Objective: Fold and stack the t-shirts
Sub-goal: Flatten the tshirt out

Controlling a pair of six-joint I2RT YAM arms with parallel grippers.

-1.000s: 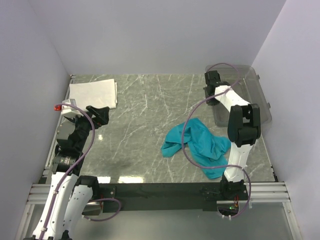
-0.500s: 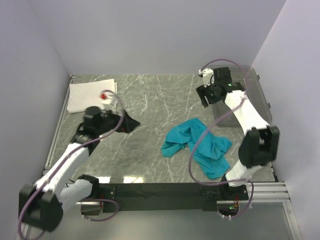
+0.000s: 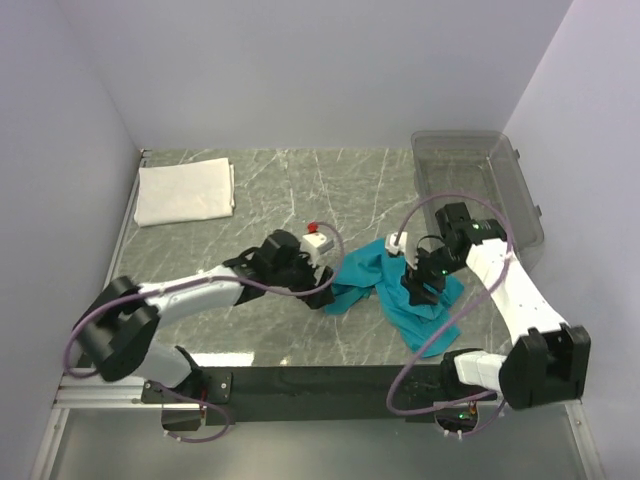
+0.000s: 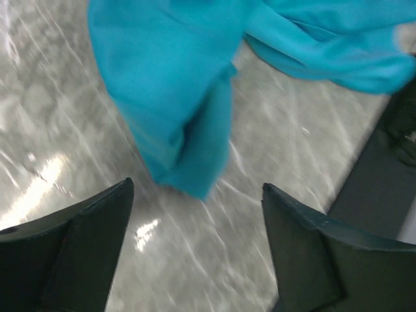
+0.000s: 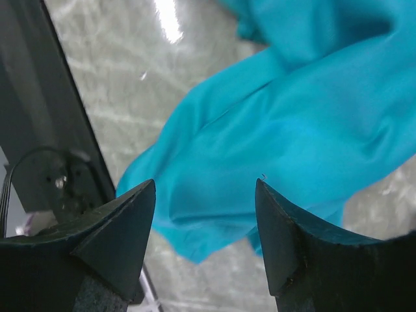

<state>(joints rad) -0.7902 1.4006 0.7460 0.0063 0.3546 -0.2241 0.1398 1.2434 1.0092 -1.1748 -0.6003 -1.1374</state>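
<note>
Opening the job, by the look of it: getting two holds on the crumpled teal shirt (image 3: 365, 270) so as to spread it flat before any folding. Finding it lying in a rumpled heap on the table (image 3: 280, 200), just out from the near-left corner of the clear bin (image 3: 470, 150), close to it and seemingly not touching.

Leaving the white shirt (image 3: 185, 192) folded flat, well apart from the bin and straight across the table from its far end, most likely as the base of the stack.

Bringing the left gripper (image 3: 325, 298) in low at the side of the heap turned away from the bin. Keeping its fingers spread wide and grasping nothing, lined up on a drooping folded end of teal cloth without pinching it, though blurring somewhat in the wrist view.

Hovering the right gripper (image 3: 418, 295) over the part of the heap nearer the bin, fingers likewise parted and empty, with teal cloth filling the gap ahead of them.

Probably taking opposite sides in order to draw the cloth out between two grips. Needing next a pinch on an edge at each side rather than a bunched handful; otherwise risking dragging the whole heap or lifting it twisted.
</note>
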